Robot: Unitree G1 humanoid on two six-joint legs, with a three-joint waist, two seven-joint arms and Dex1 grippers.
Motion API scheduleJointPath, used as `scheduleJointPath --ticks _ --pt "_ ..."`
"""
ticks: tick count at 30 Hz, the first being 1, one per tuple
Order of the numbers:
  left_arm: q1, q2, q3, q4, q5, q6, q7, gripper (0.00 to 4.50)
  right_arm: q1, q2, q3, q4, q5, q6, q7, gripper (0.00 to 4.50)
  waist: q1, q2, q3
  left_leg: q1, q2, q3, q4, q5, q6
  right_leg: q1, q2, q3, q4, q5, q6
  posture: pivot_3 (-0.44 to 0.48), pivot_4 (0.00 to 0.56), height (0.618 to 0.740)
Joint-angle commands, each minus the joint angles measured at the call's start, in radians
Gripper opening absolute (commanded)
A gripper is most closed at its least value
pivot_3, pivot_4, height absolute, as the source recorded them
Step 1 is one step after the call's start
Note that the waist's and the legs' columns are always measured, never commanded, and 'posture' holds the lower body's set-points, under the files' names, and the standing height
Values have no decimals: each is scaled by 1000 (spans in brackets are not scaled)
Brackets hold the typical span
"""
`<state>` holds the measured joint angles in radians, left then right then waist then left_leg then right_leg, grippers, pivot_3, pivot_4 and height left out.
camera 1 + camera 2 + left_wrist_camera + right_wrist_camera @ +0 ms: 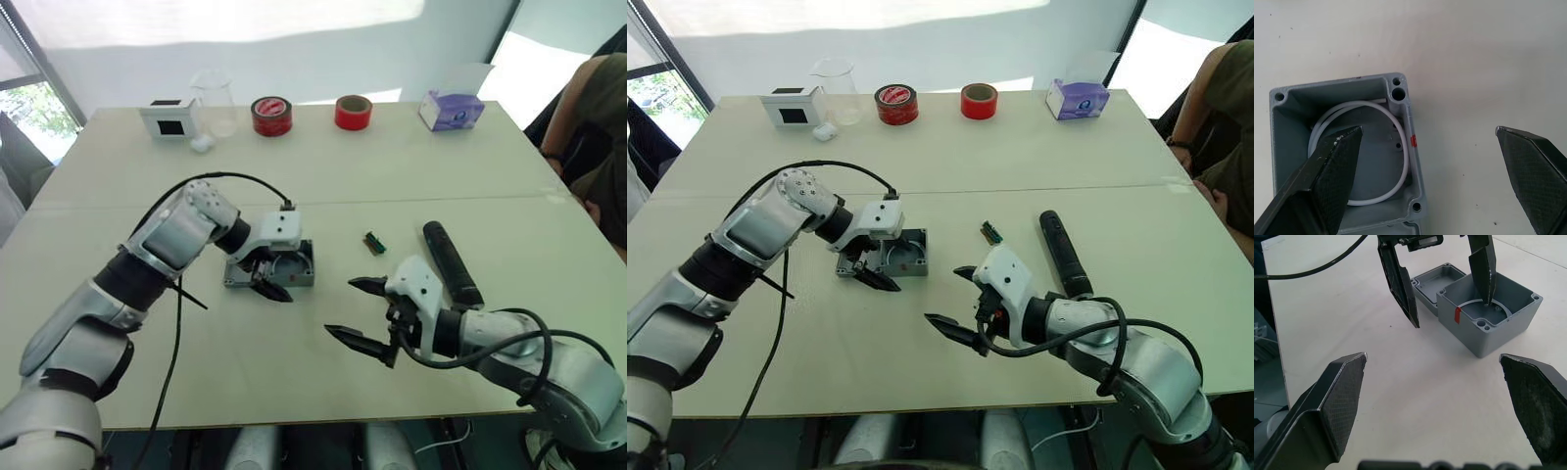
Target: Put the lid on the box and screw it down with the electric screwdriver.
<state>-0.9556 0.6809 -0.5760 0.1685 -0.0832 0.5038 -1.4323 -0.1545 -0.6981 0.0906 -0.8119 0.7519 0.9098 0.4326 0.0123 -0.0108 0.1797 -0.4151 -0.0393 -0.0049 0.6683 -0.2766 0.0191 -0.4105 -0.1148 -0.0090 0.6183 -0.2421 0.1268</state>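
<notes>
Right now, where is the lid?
The lid lies open side up on the table, touching the box to its right, under the open left gripper.

Pale table (411,166) (seam across middle), white wall behind, window (34,113) at left.

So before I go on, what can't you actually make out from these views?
- The lid: in the right wrist view the box and a left gripper finger cover part of it; in the head views the left gripper hides most of it.
- Screws: none can be made out; too small to tell.
- The electric screwdriver: its near end sits behind the right gripper, so the bit is not visible.
- The small green part: too small to identify.
</notes>
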Motion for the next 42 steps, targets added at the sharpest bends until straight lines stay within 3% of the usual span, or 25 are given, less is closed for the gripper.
scheduleJointPath --ticks 1,9,11,19,23,28,33,42 --pt "-21 -33 -10 62 60 -56 11 3716 -25 8 -29 -34 17 2 -7 4500 0 0 0 0 0 0 0 0 0 0 0 0 0 0 0 0 150 740" --pt "-18 -78 6 124 104 -116 -2 635 -46 15 -33 -29 23 18 -22 4500 0 0 0 0 0 0 0 0 0 0 0 0 0 0 0 0 150 740" --pt "-14 -83 6 128 112 -126 -5 193 -47 14 -37 -28 24 21 -24 4500 0 0 0 0 0 0 0 0 0 0 0 0 1 0 0 0 150 740" --pt "-48 -118 37 167 113 -169 -25 193 -38 -1 -60 -34 46 42 -16 4500 2 0 0 0 0 0 1 0 0 0 0 0 1 0 0 0 150 740" --pt "-105 -128 53 237 46 -349 -129 193 -14 -40 -97 -42 103 69 23 4500 2 0 0 0 0 0 1 0 0 0 0 0 1 0 0 0 150 740" --pt "-201 -107 -60 326 -94 -478 -182 193 9 -85 -131 -51 161 89 50 4500 -2 0 0 0 0 0 1 0 0 0 0 0 1 0 0 0 150 740" --pt "-285 -86 -312 413 -193 -693 -182 193 49 -85 -152 -92 191 96 2 4500 0 0 0 0 0 0 1 0 0 0 -1 0 1 0 0 0 150 740" --pt "-353 -139 -464 594 -262 -911 -182 193 143 -75 -178 -151 212 78 -80 4500 1 -1 0 -1 0 0 2 0 1 0 -1 0 1 0 0 0 150 740"
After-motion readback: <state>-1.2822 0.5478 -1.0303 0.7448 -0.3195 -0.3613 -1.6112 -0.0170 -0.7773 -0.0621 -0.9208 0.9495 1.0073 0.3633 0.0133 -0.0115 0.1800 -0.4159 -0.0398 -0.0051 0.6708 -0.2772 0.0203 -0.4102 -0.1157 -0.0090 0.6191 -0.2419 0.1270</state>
